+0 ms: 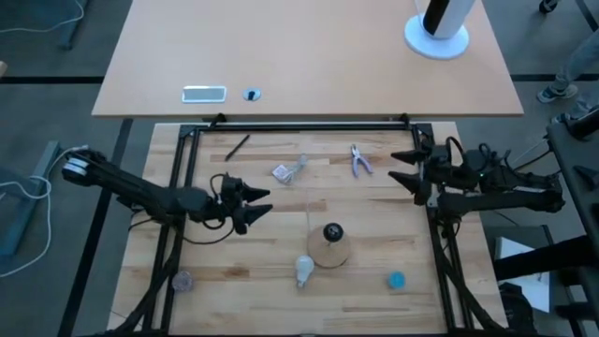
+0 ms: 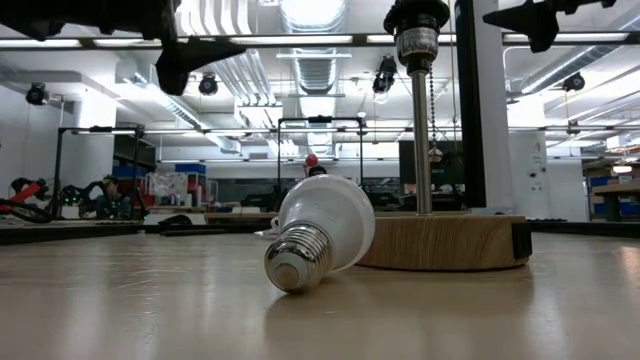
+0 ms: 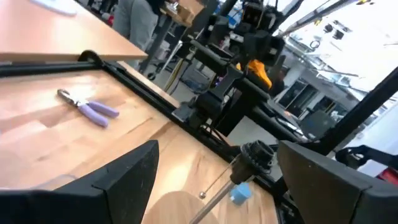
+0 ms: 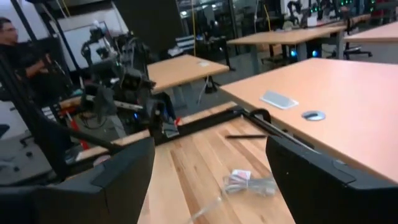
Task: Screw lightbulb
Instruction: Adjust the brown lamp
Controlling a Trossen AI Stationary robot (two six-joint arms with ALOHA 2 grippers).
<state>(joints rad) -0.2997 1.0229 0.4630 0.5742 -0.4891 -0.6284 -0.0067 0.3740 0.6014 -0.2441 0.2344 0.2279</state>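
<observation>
From above, my left gripper (image 1: 260, 206) hangs over the left half of the pale plank table (image 1: 234, 271), its dark fingers spread apart and empty. My right gripper (image 1: 401, 167) waits at the right edge, also splayed wide with nothing between its fingers. The lightbulb (image 1: 303, 270) lies on its side near the front, touching the round wooden disc (image 1: 329, 249) with its black socket. Purple-handled pliers (image 1: 359, 161) and a crumpled clear wrapper (image 1: 288, 170) sit farther back.

At table height, the frosted pear-shaped lightbulb (image 2: 318, 232) points its ribbed grey screw base toward the camera, leaning against the grained disc (image 2: 450, 240), from which a metal stem (image 2: 423, 130) rises.

My left wrist sees the pliers (image 3: 90, 107) on smooth wood.

My right wrist sees the wrapper (image 4: 247, 182).
</observation>
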